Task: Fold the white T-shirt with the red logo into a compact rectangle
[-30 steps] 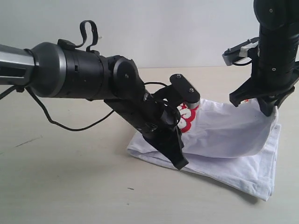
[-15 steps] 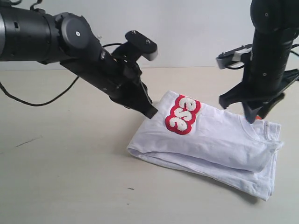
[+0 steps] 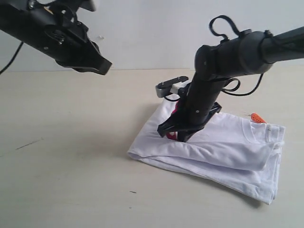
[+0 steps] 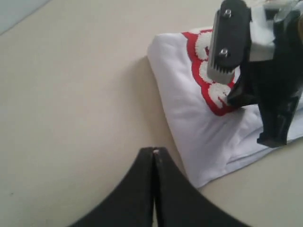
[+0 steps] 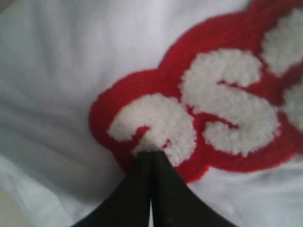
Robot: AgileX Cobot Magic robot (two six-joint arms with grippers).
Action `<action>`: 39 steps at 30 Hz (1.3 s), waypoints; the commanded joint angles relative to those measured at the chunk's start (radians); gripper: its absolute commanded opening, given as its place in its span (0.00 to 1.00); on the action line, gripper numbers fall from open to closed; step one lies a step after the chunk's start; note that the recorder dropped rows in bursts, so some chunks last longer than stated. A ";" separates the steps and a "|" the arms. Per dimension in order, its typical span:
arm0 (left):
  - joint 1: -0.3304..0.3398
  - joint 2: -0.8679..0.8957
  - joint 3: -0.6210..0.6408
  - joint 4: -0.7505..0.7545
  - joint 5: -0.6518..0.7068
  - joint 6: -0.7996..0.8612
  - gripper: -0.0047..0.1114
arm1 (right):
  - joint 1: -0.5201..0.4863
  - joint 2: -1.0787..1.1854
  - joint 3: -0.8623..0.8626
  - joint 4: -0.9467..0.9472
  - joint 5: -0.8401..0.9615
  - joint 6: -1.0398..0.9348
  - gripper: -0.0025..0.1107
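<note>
White T-shirt (image 3: 223, 156) lies folded on tabletop (image 3: 71, 180), layered edge nearest. Right jaws closed, gripping nothing I can see, tip pressing red logo (image 5: 199, 113) on top layer. I judge this a smoothing press, so I'd keep pressure light, stroke outward along fold, avoid dragging layers apart. Farther off, left jaws closed, empty, raised well clear of shirt.

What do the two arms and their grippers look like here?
The left arm and right arm are matte black with rounded joints. The right one carries a looping black cable and a silver-white bracket near its wrist. The left gripper and right gripper each taper, smooth and black, to a narrow tip.
</note>
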 commanded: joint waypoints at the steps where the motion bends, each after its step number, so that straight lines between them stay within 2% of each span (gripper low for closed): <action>1: 0.050 -0.054 -0.001 0.036 0.032 -0.034 0.04 | 0.062 0.088 -0.121 0.025 0.042 -0.023 0.02; 5: 0.078 -0.085 -0.001 0.047 0.048 -0.043 0.04 | 0.139 0.157 -0.260 0.091 0.108 -0.070 0.02; 9: 0.080 -0.097 -0.001 0.049 0.048 -0.044 0.04 | 0.203 0.190 -0.358 0.072 0.180 -0.110 0.02; 15: 0.080 -0.096 0.055 -0.004 0.030 0.025 0.04 | 0.211 0.112 -0.390 0.025 0.265 -0.060 0.02; 22: 0.076 -0.092 0.206 -0.081 -0.076 0.161 0.04 | 0.120 -0.082 -0.225 -0.088 0.184 0.078 0.02; 27: 0.044 -0.025 0.225 -0.219 -0.002 0.347 0.04 | 0.009 -0.154 -0.087 -0.101 0.185 0.120 0.02; 33: -0.045 0.112 0.225 -0.168 0.017 0.407 0.04 | -0.055 -0.187 0.116 -0.148 0.124 0.135 0.02; 35: -0.068 0.153 0.221 -0.118 0.017 0.391 0.04 | -0.057 -0.196 0.154 -0.184 0.070 0.183 0.02; 39: -0.082 0.232 0.221 -0.039 0.016 0.332 0.04 | -0.057 -0.173 0.169 -0.253 0.079 0.233 0.02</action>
